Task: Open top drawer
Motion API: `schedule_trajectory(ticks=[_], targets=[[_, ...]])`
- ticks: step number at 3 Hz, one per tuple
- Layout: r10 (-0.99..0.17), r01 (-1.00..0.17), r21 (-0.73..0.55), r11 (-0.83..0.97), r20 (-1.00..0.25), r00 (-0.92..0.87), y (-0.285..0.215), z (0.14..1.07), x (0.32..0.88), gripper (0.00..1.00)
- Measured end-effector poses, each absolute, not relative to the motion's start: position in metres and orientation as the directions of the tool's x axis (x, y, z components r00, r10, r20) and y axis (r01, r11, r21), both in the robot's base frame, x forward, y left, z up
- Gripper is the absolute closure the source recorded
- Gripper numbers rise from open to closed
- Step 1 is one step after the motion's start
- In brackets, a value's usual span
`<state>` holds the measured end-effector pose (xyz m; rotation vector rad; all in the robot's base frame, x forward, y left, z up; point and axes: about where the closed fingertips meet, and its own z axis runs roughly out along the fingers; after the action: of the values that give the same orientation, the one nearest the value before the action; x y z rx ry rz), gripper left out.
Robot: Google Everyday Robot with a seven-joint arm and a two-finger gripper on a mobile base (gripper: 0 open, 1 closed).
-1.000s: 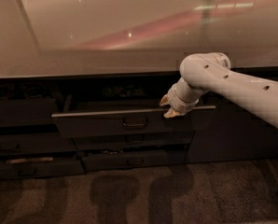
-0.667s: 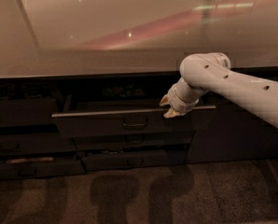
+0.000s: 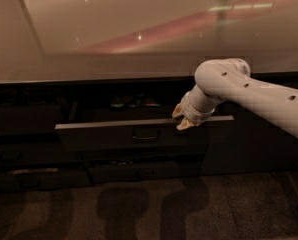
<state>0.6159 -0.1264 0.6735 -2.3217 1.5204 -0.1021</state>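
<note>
Your gripper sits at the pale upper edge of the top drawer, right of its loop handle, fingertips spread apart. The drawer stands partly pulled out beneath the countertop.

The top drawer projects forward beneath the surface. Its handle sits at the centre of the front. The claw rests at the front's upper edge, right of the handle. The arm enters from the right. A lower drawer lies directly below.
</note>
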Motion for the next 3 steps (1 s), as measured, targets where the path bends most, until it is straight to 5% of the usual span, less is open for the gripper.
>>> schedule_trajectory(ticks=[3], targets=[[-0.896,-0.872,-0.330,-0.361,-0.136,0.423,-0.1249,0.6705,0.6077,1.00]])
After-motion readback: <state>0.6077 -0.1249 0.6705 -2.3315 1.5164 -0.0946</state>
